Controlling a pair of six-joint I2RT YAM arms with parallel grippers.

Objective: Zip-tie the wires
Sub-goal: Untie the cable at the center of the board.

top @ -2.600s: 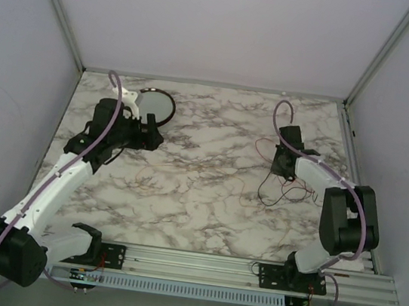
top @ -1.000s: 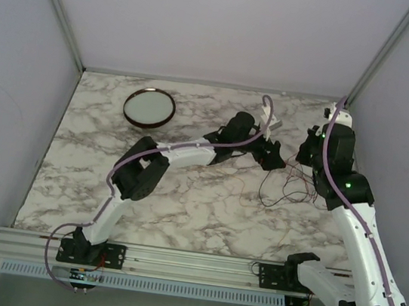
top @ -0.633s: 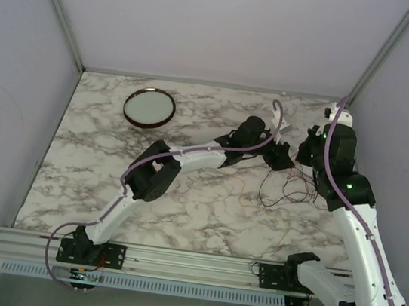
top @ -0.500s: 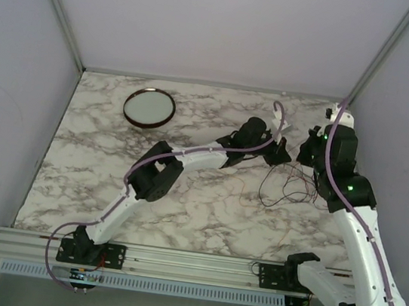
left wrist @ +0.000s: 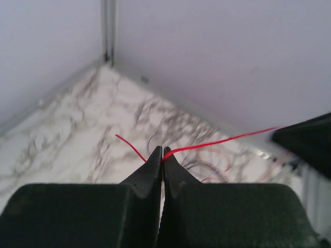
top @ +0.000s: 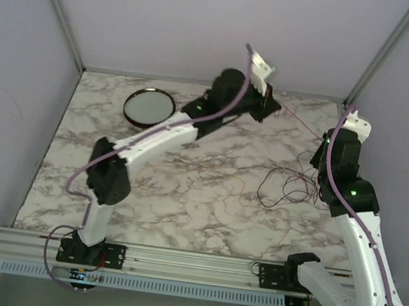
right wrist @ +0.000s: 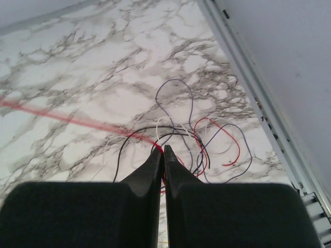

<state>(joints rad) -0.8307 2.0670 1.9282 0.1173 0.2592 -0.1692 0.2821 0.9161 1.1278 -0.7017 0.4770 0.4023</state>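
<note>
The wires (top: 287, 186) lie in a loose tangle of red, black, white and dark strands on the marble at the right, seen again in the right wrist view as wires (right wrist: 207, 137). One red wire (top: 300, 121) runs taut through the air between both grippers. My left gripper (top: 272, 106) is raised near the back wall and shut on that red wire (left wrist: 217, 140), which is pinched at the left gripper's (left wrist: 162, 150) tips with a short tail to the left. My right gripper (top: 326, 142) is shut on the wire's other end; the right gripper (right wrist: 162, 149) hangs above the tangle, and the red wire (right wrist: 62, 118) leaves to the left.
A round dark-rimmed dish (top: 149, 107) sits at the back left of the marble table (top: 184, 188). Lilac walls close in the back and both sides, with a metal rail (right wrist: 258, 98) along the right edge. The right arm's dark body (left wrist: 305, 142) shows at the left wrist view's right.
My left gripper shut on the red wire beside the right gripper, then rose up and back to the left, drawing the wire taut. The right gripper stayed shut and is now much higher.
</note>
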